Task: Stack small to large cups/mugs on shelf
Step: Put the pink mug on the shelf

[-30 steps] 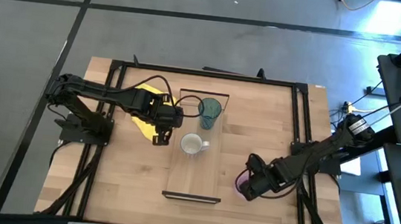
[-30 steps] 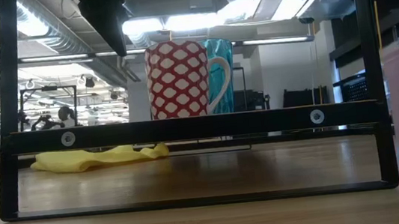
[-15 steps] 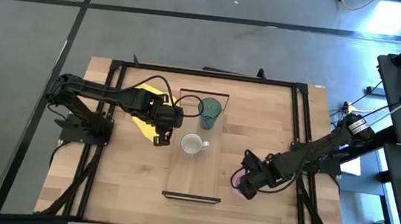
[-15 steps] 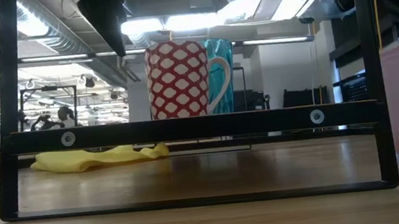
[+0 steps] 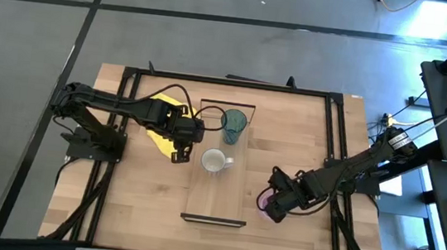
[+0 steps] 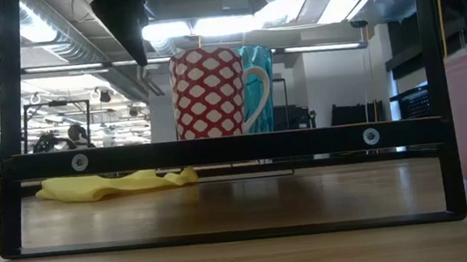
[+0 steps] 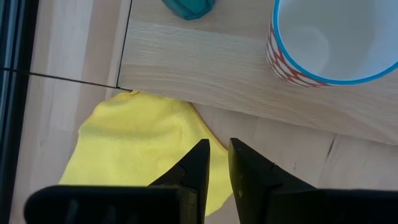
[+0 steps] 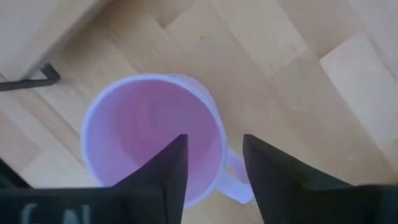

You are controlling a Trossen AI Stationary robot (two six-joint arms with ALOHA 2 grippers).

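Step in hand: my right gripper hangs over the pink mug on the tabletop, just right of the shelf; this reads as the reach for the last cup not yet on the board.

Right gripper: fingers parted a moderate way and empty, one over the mug's mouth, the other outside its wall near the handle, so they bracket the rim on that side. Whether they have reached rim height I cannot tell.

Pink mug: upright, apart from the shelf's near end piece; in the high view it peeps out from under my right gripper.

Left gripper: my left gripper waits beside the shelf's left edge, above the yellow cloth, fingers pinched nearly together, holding nothing.

Shelf: the teal glass stands at the far end, the white mug, red-patterned outside, next to it mid-board; the near half lies bare.

Next move, by my reckoning: drop until the wall sits between my right fingers, close on it, lift clear of the end piece and set the mug on the open near stretch, in line with the other two.
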